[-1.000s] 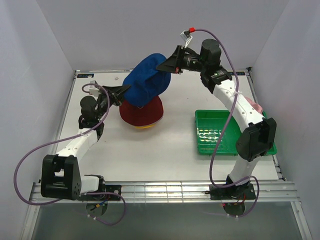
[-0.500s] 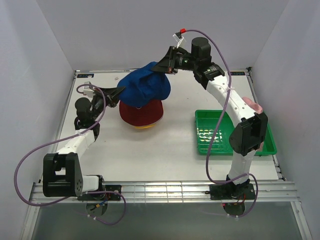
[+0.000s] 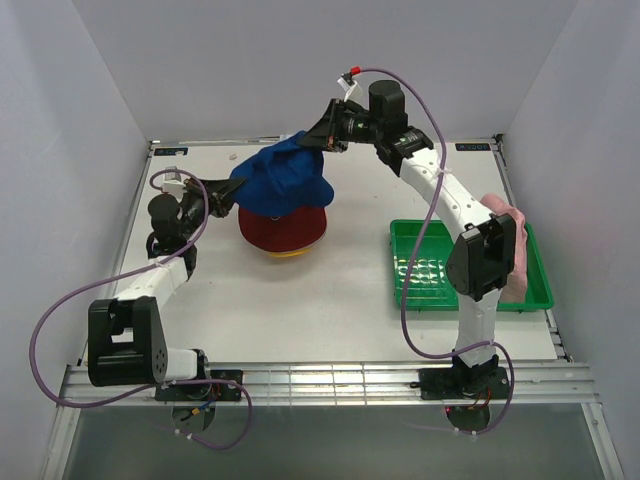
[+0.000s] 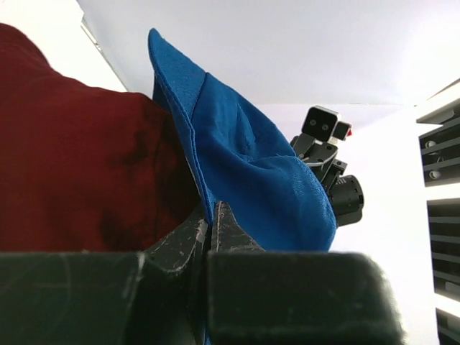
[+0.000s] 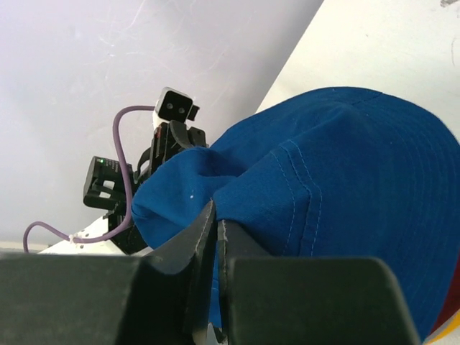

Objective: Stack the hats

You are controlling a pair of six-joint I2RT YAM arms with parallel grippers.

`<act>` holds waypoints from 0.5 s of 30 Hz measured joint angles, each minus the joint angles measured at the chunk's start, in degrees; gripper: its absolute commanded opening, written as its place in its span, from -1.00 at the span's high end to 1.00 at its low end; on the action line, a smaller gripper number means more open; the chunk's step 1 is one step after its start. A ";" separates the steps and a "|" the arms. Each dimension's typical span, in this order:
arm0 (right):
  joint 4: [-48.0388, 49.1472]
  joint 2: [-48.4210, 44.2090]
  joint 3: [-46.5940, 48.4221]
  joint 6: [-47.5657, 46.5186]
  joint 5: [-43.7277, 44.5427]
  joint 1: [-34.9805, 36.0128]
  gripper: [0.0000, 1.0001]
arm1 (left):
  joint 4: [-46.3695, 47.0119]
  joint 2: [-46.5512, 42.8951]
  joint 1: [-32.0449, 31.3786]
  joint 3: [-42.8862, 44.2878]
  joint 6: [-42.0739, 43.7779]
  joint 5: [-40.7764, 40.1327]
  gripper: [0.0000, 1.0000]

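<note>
Blue hat hangs rumpled over the dark red hat, stacked on the yellow hat on the table. Left claw and right claw each clamp its brim tight. A green tray lies to the right, a pink hat at its edge.
</note>
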 measured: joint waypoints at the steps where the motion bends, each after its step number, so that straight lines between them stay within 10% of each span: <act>1: 0.00 -0.07 -0.59 -0.11 0.15 0.07 0.84 | -0.13 0.26 0.04 -0.02 0.35 0.11 1.00; 15: -1.40 -0.09 -2.51 -2.51 1.95 2.21 0.79 | -0.04 1.22 3.91 -2.49 6.29 3.96 1.00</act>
